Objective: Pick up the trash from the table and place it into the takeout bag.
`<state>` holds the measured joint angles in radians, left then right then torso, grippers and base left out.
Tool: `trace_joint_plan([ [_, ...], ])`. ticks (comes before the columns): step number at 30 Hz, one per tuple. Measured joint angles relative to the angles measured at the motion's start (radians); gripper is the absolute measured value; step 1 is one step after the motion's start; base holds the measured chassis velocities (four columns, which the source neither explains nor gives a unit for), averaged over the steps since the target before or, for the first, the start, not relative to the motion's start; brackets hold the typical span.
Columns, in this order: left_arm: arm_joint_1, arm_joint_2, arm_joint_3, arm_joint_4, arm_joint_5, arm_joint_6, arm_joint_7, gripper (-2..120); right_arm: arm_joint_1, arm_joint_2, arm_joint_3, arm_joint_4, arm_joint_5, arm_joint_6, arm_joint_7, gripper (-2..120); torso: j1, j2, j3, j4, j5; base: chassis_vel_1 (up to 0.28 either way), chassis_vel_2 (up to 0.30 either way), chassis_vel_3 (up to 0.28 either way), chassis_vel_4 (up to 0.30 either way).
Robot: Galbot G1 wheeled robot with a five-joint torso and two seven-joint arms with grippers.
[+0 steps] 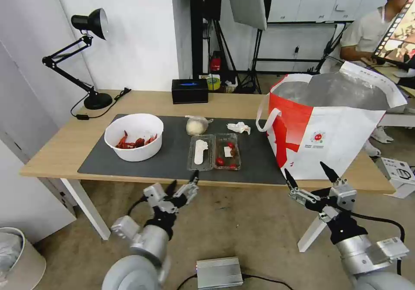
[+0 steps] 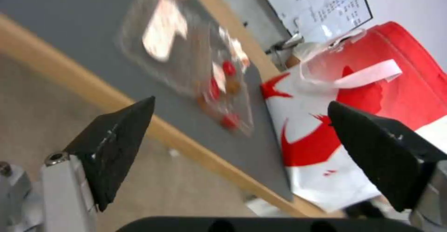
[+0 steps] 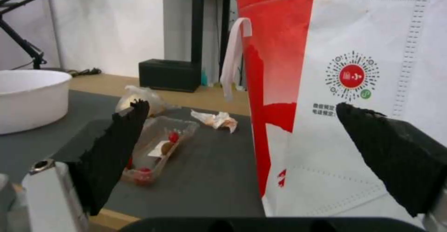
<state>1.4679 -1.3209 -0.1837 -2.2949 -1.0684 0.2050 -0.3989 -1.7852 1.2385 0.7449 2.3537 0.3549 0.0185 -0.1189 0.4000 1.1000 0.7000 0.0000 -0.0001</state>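
Still short of the clamshell tray (image 1: 214, 151), both my grippers hung spread.
Left gripper (image 1: 183, 186) should take its near rim squarely; right gripper (image 1: 309, 176) waited beside the takeout bag (image 1: 346, 138).

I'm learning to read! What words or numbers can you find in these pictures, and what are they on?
Takeout bag: a round red logo ringed with dots, two lines of tiny print under it, too small to read.
Whiteboard on the wall: rows of handwriting, too blurred to read.
White box on the floor: dark markings, too small to read.
Nothing here can be read for sure.
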Motion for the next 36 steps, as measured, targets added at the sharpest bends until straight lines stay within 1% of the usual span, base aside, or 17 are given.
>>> trace_joint_plan([
  [1,0.0,0.0,0.0,0.0,0.0,0.0,0.0,100,0.0,0.0,0.0,0.0,0.0,0.0,0.0,100,0.0,0.0,0.0,0.0,0.0,0.0,0.0,0.0,0.0],
  [2,-0.027,-0.006,0.008,0.004,-0.075,0.002,-0.039,100,-0.003,0.001,0.002,0.001,-0.001,0.0,0.0,100,0.0,0.0,0.0,0.0,0.0,0.0,0.0,0.0,0.0],
  [3,-0.048,-0.012,0.012,0.01,-0.127,0.002,-0.07,100,-0.005,0.003,0.003,0.002,-0.001,0.0,0.0,100,0.0,0.0,0.0,0.0,0.0,0.0,0.0,0.0,0.0],
  [4,-0.048,-0.012,0.012,0.01,-0.127,0.002,-0.07,100,-0.005,0.003,0.003,0.002,-0.001,0.0,0.0,100,0.0,0.0,0.0,0.0,0.0,0.0,0.0,0.0,0.0],
  [7,-0.111,-0.022,0.032,0.045,-0.208,-0.002,-0.142,100,-0.009,0.008,0.007,0.002,-0.003,0.001,0.0,100,0.0,0.0,0.0,0.0,0.0,0.0,0.0,0.0,0.0],
  [8,-0.111,-0.022,0.032,0.045,-0.208,-0.002,-0.142,100,-0.009,0.008,0.007,0.002,-0.003,0.001,0.0,100,0.0,0.0,0.0,0.0,0.0,0.0,0.0,0.0,0.0],
  [11,-0.172,-0.03,0.058,0.092,-0.239,-0.019,-0.181,100,-0.012,0.017,0.007,0.002,-0.006,0.001,0.001,100,0.0,0.0,0.0,0.0,0.0001,0.0,0.0,0.0,0.0],
  [12,-0.172,-0.03,0.058,0.092,-0.239,-0.019,-0.181,100,-0.012,0.017,0.007,0.002,-0.006,0.001,0.001,100,0.0,0.0,0.0,0.0,0.0001,0.0,0.0,0.0,0.0],
  [15,-0.241,-0.04,0.079,0.156,-0.243,-0.038,-0.216,100,-0.014,0.024,0.009,0.003,-0.01,0.002,0.001,100,0.0,0.0,0.0,-0.0001,0.0001,0.0,0.0,0.0,0.0],
  [16,-0.241,-0.04,0.079,0.156,-0.243,-0.038,-0.216,100,-0.014,0.024,0.009,0.003,-0.01,0.002,0.001,100,0.0,0.0,0.0,-0.0001,0.0001,0.0,0.0,0.0,0.0],
  [19,-0.292,-0.048,0.093,0.206,-0.25,-0.048,-0.247,100,-0.021,0.031,0.012,0.006,-0.02,0.005,0.001,100,0.0,0.0,0.0,0.0,0.0001,0.0,0.0,0.0,0.0],
  [23,-0.314,-0.051,0.101,0.229,-0.251,-0.052,-0.253,100,-0.025,0.037,0.013,0.008,-0.026,0.007,0.001,100,0.0,0.0,0.0,-0.0001,0.0001,0.0,0.0,0.0,0.0],
  [25,-0.336,-0.058,0.111,0.254,-0.251,-0.062,-0.255,100,-0.027,0.043,0.015,0.011,-0.029,0.008,0.001,100,0.0,0.0,0.0,0.0,0.0001,0.0,0.0,0.0,0.0],
  [36,-0.364,-0.075,0.12,0.284,-0.251,-0.073,-0.263,100,-0.029,0.059,0.013,0.011,-0.043,0.015,0.001,100,0.0,0.0,0.0,0.0,0.0,0.0,0.0,0.0,0.0],
])
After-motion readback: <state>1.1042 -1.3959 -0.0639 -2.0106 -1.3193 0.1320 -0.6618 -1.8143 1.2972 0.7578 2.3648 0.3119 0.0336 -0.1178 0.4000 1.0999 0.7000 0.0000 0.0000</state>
